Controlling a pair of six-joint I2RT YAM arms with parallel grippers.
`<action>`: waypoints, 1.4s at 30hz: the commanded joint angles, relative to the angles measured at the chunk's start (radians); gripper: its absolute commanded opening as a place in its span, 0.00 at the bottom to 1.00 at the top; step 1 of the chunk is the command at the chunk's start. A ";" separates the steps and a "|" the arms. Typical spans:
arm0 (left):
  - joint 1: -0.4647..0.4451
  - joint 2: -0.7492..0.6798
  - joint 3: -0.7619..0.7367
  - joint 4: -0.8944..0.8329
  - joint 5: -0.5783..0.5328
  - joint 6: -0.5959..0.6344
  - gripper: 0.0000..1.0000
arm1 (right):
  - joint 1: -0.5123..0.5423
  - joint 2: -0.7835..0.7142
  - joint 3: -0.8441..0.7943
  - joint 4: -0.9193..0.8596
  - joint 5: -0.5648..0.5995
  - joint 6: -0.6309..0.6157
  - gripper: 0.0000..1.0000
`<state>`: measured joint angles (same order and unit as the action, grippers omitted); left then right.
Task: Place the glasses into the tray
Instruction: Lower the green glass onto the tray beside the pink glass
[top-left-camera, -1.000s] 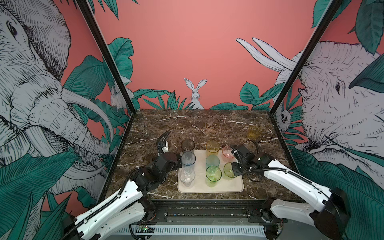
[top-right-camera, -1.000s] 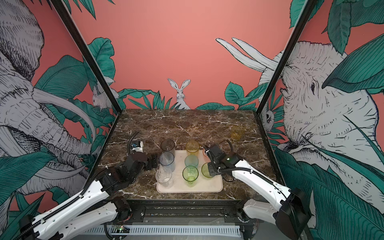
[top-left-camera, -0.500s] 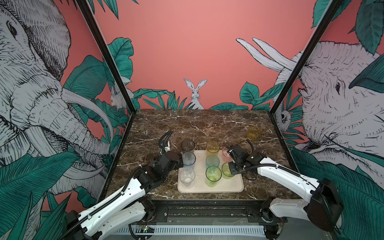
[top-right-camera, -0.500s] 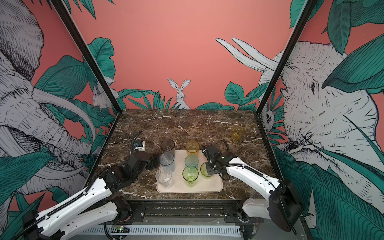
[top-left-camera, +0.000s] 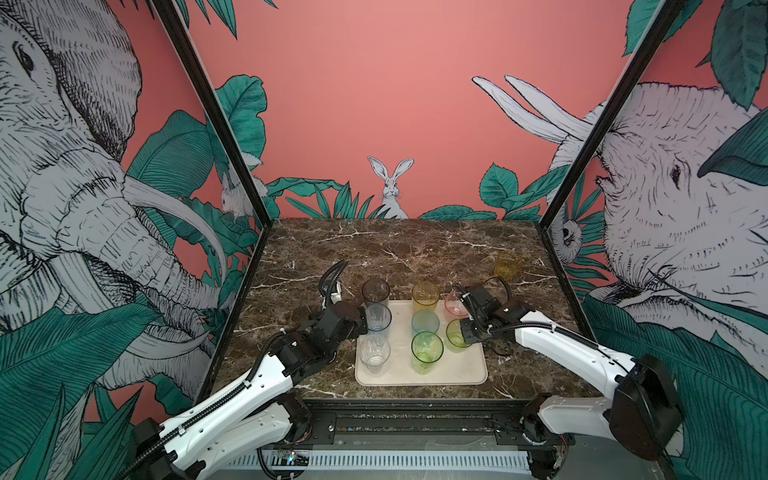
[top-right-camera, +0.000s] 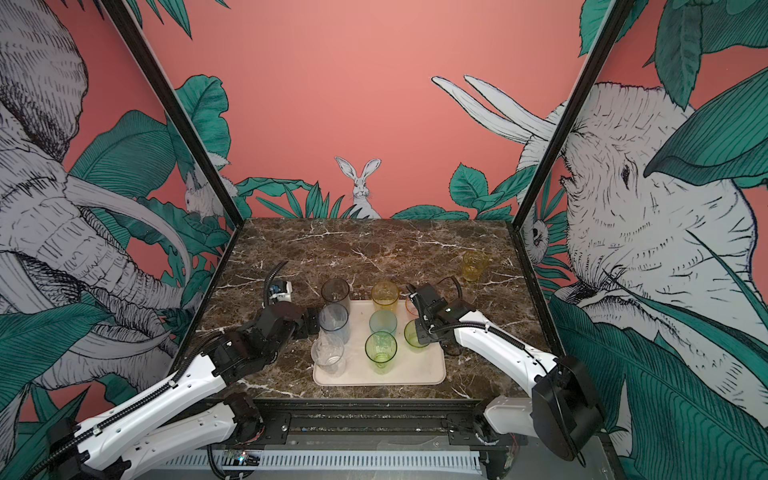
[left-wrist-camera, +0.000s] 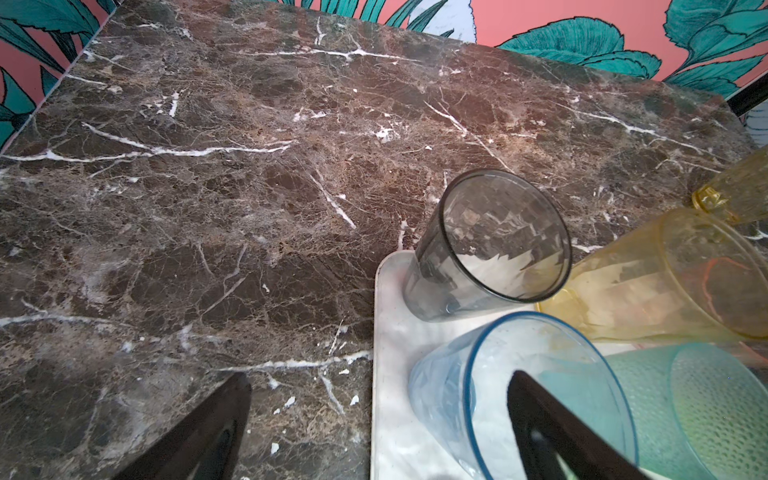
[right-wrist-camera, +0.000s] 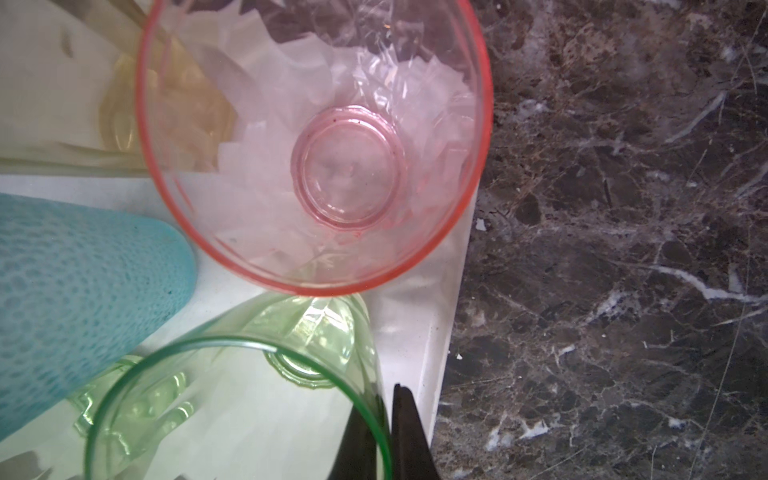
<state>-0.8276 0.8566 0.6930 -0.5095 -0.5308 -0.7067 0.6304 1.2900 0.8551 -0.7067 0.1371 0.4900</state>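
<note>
Brown, seemingly marble tabletop (top-left-camera: 395, 245) under jungle-mural walls (top-left-camera: 374, 83)

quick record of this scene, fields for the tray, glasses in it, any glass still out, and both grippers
tray: cream tray, front middle of the marble table
in tray: grey glass, blue glass, clear glass, tall amber glass, teal glass, tall green glass, pink glass
held at tray's right edge: short green glass
still out: short amber glass, far right on the table
left gripper: jaws open, beside the blue glass
right gripper: jaws shut on the short green glass's rim
</note>
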 joint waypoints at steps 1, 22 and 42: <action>0.007 0.004 0.006 0.009 -0.010 -0.002 0.97 | -0.021 0.014 -0.004 0.022 -0.001 -0.014 0.00; 0.007 0.022 0.030 0.012 -0.016 0.015 0.97 | -0.083 0.072 0.024 0.051 -0.043 -0.031 0.00; 0.007 0.013 0.019 0.011 -0.017 0.015 0.98 | -0.084 0.033 0.075 -0.024 -0.028 -0.035 0.34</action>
<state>-0.8276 0.8833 0.7025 -0.5026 -0.5323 -0.6865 0.5495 1.3453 0.8921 -0.6971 0.0830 0.4580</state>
